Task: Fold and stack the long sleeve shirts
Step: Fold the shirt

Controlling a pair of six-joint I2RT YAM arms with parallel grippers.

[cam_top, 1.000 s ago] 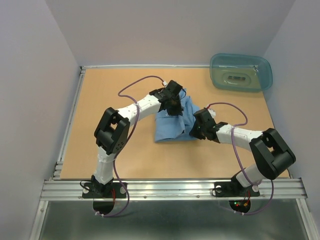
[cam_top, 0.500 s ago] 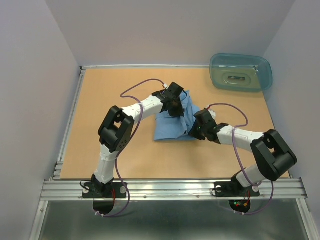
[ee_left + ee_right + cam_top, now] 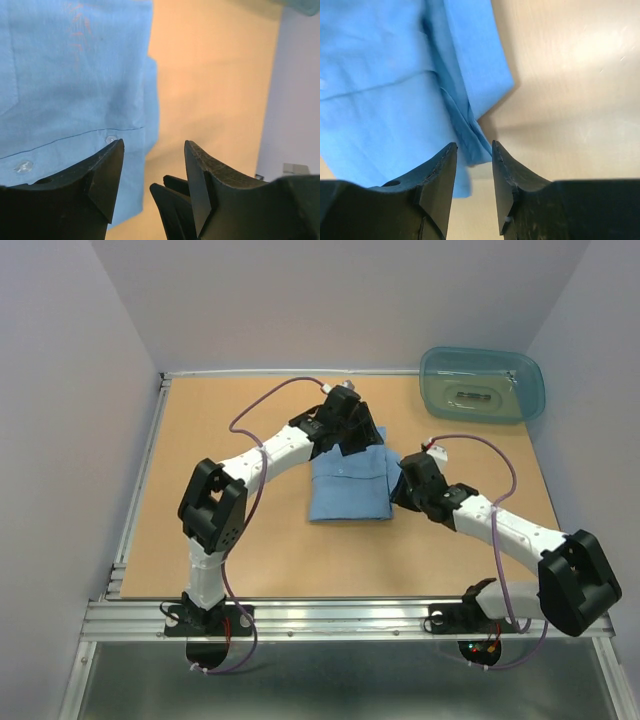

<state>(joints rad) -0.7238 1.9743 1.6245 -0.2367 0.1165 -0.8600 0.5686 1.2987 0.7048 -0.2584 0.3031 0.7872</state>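
One light blue long sleeve shirt (image 3: 350, 486) lies folded into a flat rectangle in the middle of the table. My left gripper (image 3: 358, 440) hangs over its far edge, open and holding nothing. In the left wrist view the shirt (image 3: 75, 75) with its buttons fills the left side, and the left gripper (image 3: 154, 145) shows bare table between its tips. My right gripper (image 3: 402, 490) stands at the shirt's right edge, also open. In the right wrist view a folded corner of the shirt (image 3: 385, 90) ends just beyond the right gripper (image 3: 474, 146), apart from its fingers.
A translucent teal tub (image 3: 482, 385) stands at the far right corner of the tan table (image 3: 250, 532). Grey walls close in the table on three sides, and a metal rail (image 3: 340, 618) runs along the near edge.
Both grippers opened and let go of the shirt, which now lies flat and squared. The left gripper drew back toward the far edge; the right arm swung out to the right.
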